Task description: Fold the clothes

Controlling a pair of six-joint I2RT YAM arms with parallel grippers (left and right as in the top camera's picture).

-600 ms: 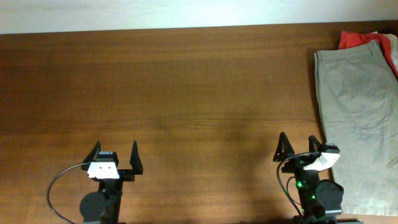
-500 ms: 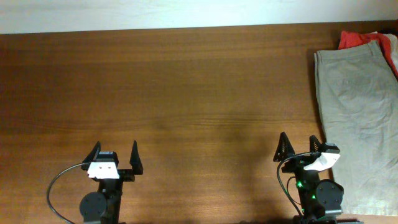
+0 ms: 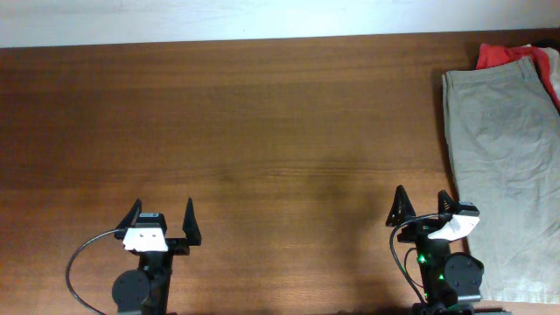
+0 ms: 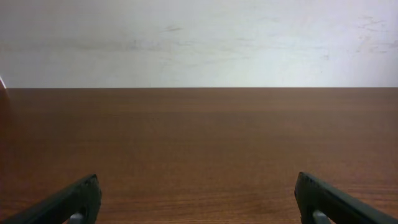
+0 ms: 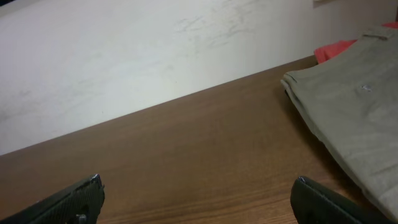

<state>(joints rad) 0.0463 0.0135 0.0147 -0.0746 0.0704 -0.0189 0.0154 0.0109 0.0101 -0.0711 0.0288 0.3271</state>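
Left arm (image 3: 140,284): stationed at 7 o'clock in the overhead view. Left gripper (image 3: 163,213) faces 12 o'clock, jaws spread wide and level.

Right arm (image 3: 451,276): stationed at 5 o'clock. Right gripper (image 3: 421,206) faces 12 o'clock, wrist rolled slightly, jaws spread wide. A green light (image 3: 423,259) is lit on the right arm.

— Where do the shorts (image 3: 507,166) lie?
— Flat on the worktop (image 3: 262,131), along its right edge, running from the far side toward the near one.
— And the other garment (image 3: 499,55)?
— At the far right corner, partly under the far end of the shorts.
— And the arms?
— Both sit at the near edge. The left end effector (image 3: 163,210) is toward the left, well apart from the clothes. The right end effector (image 3: 422,206) is just beside the shorts' left edge. A wall (image 3: 262,17) stands behind the worktop.
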